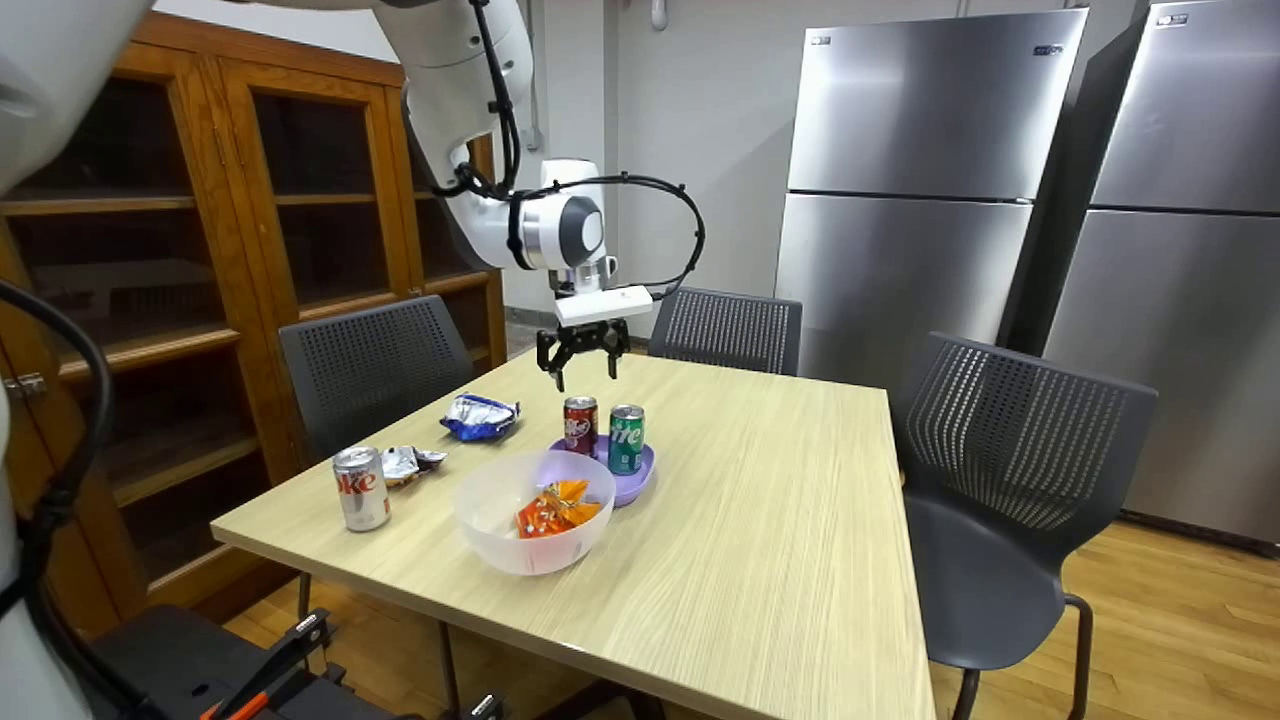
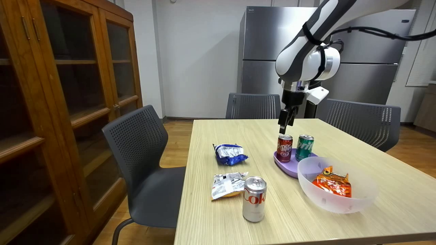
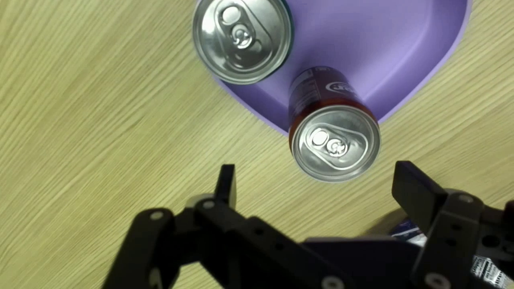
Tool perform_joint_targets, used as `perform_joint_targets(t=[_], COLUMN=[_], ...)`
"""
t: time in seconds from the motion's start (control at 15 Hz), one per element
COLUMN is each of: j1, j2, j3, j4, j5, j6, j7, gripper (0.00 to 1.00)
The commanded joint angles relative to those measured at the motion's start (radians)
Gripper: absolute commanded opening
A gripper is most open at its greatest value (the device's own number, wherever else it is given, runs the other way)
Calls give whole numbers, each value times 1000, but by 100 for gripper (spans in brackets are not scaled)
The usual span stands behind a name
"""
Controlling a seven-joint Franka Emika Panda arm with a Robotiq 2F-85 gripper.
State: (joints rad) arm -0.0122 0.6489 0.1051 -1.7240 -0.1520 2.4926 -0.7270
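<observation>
One view alone, wrist, details red can's (image 3: 334, 126) tab (image 3: 328, 143).

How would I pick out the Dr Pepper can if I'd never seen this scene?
On the pale table, find the purple tray. The Dr Pepper can stands upright in it, on the side nearer the crumpled blue packet. Its dark red body sets it apart from the green Sprite can beside it.

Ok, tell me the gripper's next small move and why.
I'd probably raise the open, empty gripper mostly straight up, away from the cans: the Dr Pepper can and Sprite can both stand upright on the purple tray, whereas the Coke can stands on the table, outside it.
</observation>
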Motion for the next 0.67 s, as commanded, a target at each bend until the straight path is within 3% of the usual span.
perform_joint_targets(t=[0.0,0.4,0.47,0.6], j1=[-22,-47,-14,-19], j2=[-101,-258,-163,-207], j3=[26,52,23,27], j4=[-85,-258,-148,-198], j5=[1,27,4,10], j6=[-12,27,2,5], j7=[-18,-70,-15,-30], gripper=[100,100,100,100])
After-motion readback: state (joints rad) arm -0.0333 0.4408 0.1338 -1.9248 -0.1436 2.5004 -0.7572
